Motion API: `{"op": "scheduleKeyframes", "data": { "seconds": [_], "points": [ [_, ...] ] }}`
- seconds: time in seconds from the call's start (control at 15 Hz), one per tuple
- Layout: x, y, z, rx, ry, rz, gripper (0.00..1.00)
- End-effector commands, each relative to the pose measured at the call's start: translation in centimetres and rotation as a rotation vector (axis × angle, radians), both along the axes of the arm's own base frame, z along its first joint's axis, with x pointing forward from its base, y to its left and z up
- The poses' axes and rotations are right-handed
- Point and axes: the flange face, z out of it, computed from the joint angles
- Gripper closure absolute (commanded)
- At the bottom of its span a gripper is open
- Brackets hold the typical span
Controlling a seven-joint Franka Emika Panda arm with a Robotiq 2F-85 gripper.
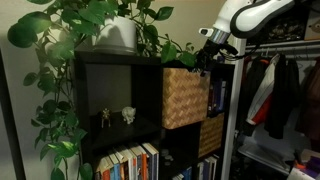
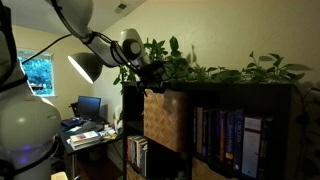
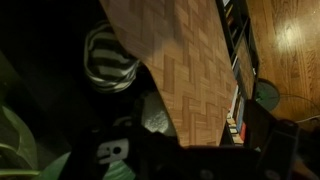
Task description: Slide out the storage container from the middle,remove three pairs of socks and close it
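Wrist view was dark, but the pincer (image 3: pixel 150 125) was apart. A stripy sock (image 3: pixel 108 60) sat just above it, upper left. In both exterior views the storage container (image 1: pixel 185 97) stuck out of the black bookshelf (image 1: pixel 110 90), near the middle of the frame, under a leafy plant (image 1: pixel 90 20).

Light tan woven wicker cube basket (image 1: pixel 184 98) juts forward from upper cubby of black cube shelf unit (image 1: pixel 110 60). Gripper (image 1: pixel 205 45) above basket's top rim. Leafy potted plant (image 1: pixel 118 30) on shelf top. Darker woven basket (image 1: pixel 211 135) in cubby below. Small figurines (image 1: pixel 117 116) in neighbouring cubby, upright books (image 1: pixel 130 162) beneath them. Wrist view: striped rolled socks (image 3: pixel 110 58) beside wicker wall.
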Motion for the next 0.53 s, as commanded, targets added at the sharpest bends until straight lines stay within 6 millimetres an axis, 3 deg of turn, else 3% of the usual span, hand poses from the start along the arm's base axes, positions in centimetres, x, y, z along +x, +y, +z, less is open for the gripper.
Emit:
{"op": "scheduleKeyframes", "data": {
  "seconds": [0.0,0.47],
  "points": [
    [1.9,0.2,-1.4,0.026,-0.013,-0.005,0.00],
    [3.5,0.5,-4.0,0.022,0.030,-0.001,0.00]
  ]
}}
